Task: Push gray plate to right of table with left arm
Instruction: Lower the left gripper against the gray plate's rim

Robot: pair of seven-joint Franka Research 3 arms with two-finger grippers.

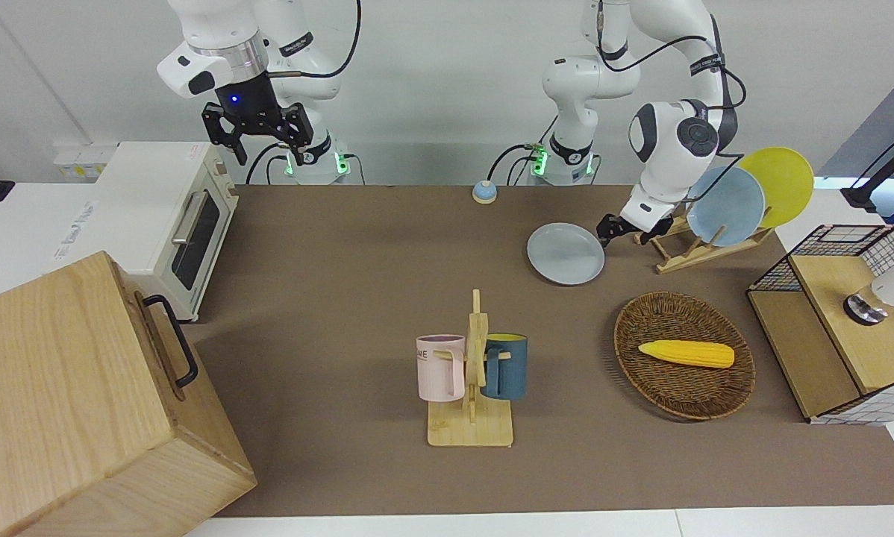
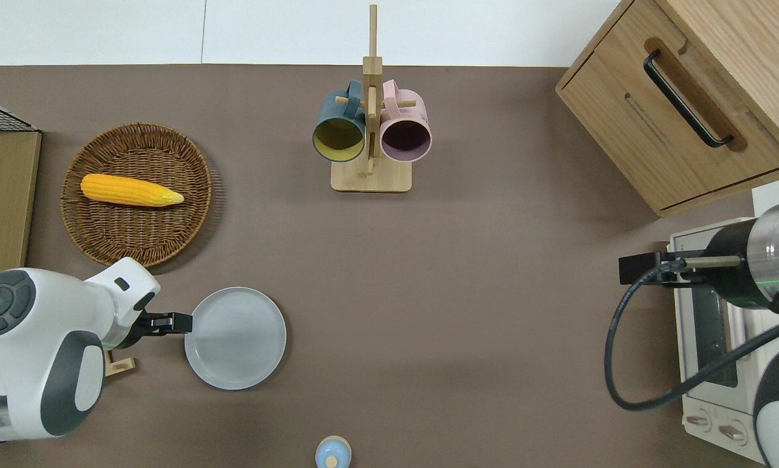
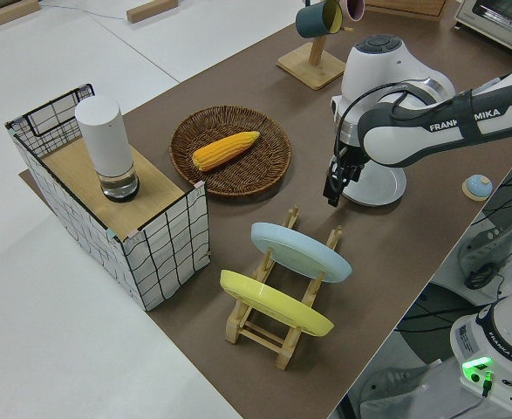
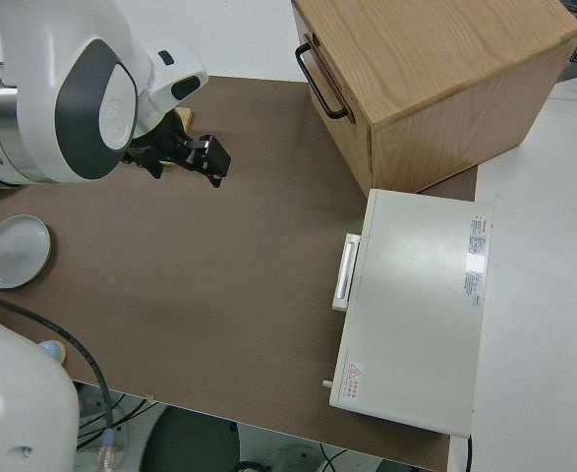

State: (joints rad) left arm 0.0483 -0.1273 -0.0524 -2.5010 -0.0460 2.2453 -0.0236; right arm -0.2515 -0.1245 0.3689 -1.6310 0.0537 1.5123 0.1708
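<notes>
Gray plate [image 2: 235,338] sits flat; your left pincer [image 2: 180,322] is near its rim, fingers unclear. Next, push it across the bench [image 2: 467,325] toward the right arm's end.

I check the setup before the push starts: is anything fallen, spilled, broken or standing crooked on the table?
Nothing stands out. The gray plate lies flat on the table, the left gripper at its rim. The mugs hang on their stand, the corn lies in the basket, and two plates lean in the rack.
</notes>
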